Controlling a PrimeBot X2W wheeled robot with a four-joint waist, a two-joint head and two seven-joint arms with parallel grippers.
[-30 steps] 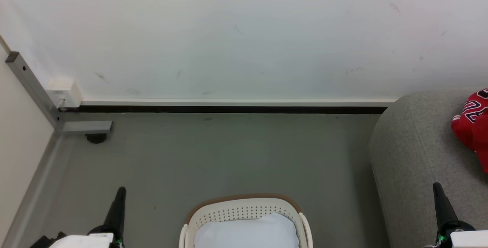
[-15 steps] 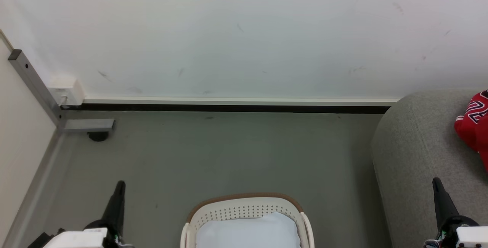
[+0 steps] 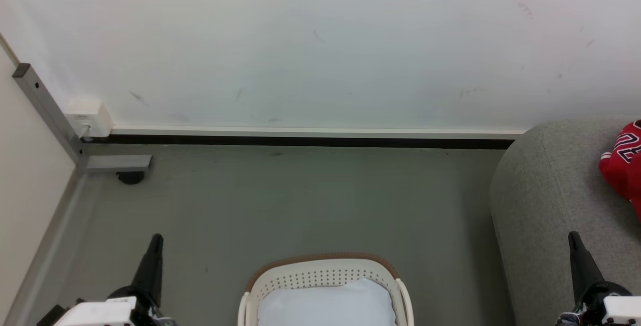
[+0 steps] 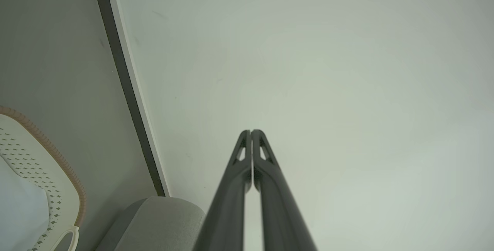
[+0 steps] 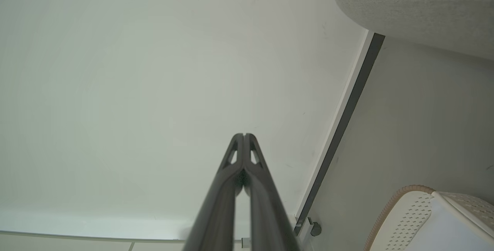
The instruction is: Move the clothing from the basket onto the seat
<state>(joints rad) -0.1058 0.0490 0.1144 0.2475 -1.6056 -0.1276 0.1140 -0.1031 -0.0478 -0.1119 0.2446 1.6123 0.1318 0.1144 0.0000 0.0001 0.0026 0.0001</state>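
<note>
Since a second ago the left gripper (image 3: 156, 238) and right gripper (image 3: 572, 236) have risen slightly in the head view, and the camera has drifted a little. White wall (image 3: 320, 40) and grey floor (image 3: 300, 201) lie ahead. The seat (image 3: 551, 191) stands at right. The basket (image 3: 320, 261), centre foreground, holds a pale cloth (image 3: 325, 306). The clothing (image 3: 623, 171) lies on the seat. On both grippers the fingers are pressed together, empty.

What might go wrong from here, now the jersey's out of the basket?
The red jersey already lies on the seat, so a fresh grab into the basket would likely take the pale cloth by mistake. The shut right gripper appears close to the seat's side and might snag the fabric if swung.
</note>
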